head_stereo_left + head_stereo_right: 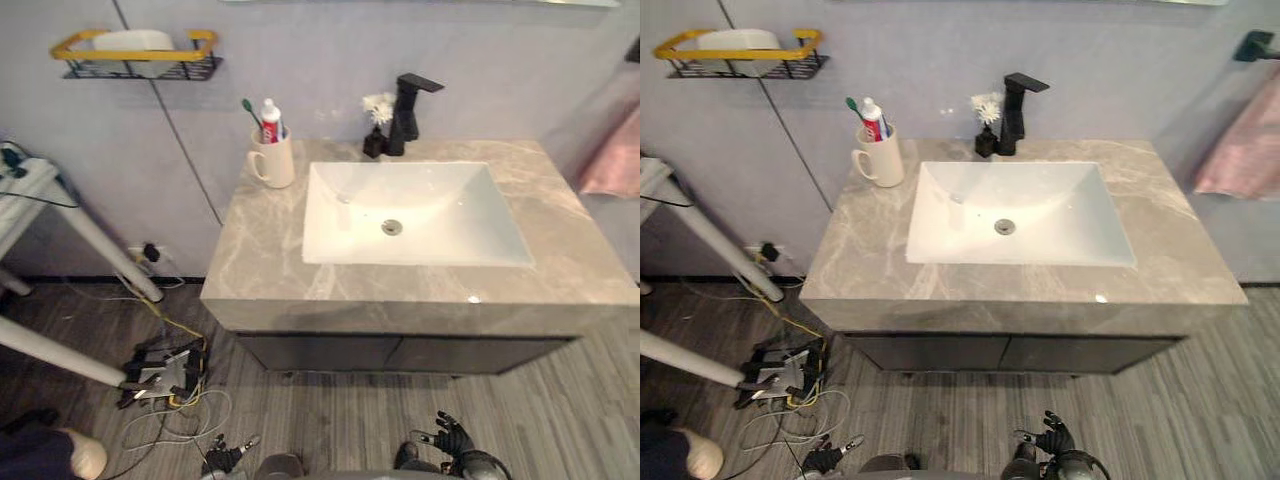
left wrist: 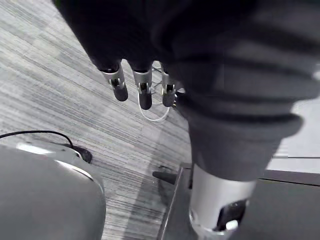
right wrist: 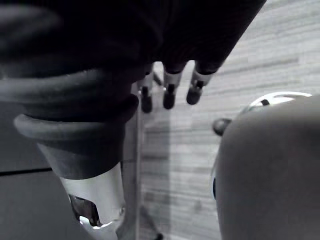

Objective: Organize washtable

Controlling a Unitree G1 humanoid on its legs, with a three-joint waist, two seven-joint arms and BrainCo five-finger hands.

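Seemingly relaxed: left hand (image 1: 222, 458), right hand (image 1: 452, 437).

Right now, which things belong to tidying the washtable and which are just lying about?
Job: mug with toothbrush and toothpaste; flower vase; countertop.
Not the job: wall shelf, pink towel, floor cables.

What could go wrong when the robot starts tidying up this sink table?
1. The mug has a toothbrush and toothpaste sticking up high, so a clumsy grab might tip it over.
2. The little flower vase stands right beside the black faucet. Fingers squeezing in there could knock it into the sink.
The left hand and right hand hang low and open, so any reach up will be long.
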